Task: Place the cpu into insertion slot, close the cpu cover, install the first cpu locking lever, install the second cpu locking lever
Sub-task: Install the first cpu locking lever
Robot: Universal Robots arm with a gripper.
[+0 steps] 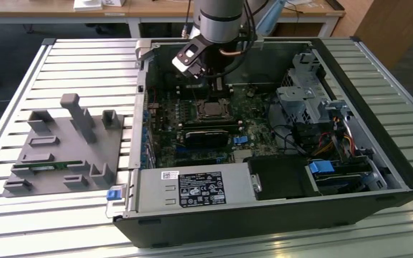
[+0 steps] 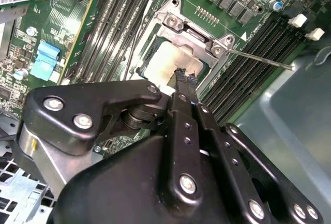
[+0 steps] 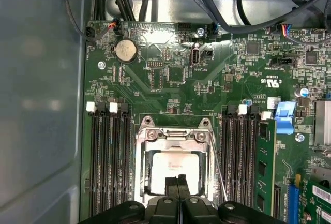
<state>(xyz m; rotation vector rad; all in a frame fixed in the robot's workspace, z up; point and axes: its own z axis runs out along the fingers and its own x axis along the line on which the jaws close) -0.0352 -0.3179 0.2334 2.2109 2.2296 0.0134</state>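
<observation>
While the gripper [image 3: 177,180] points down with fingers pressed together on nothing, the cpu [image 3: 173,162] lies right under its tips, framed by the cover [image 3: 173,136], a lever [image 3: 220,172] running alongside.

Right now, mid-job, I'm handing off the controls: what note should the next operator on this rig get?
Gripper: shut, nothing between the fingers, tips low over the cpu.
Things: the cpu sits in the insertion slot; the cpu cover appears to lie down around it.
Done: cpu placed, cover seemingly closed.
Left: both levers. One thin locking lever juts free beside the socket; the other's state I cannot tell.
</observation>
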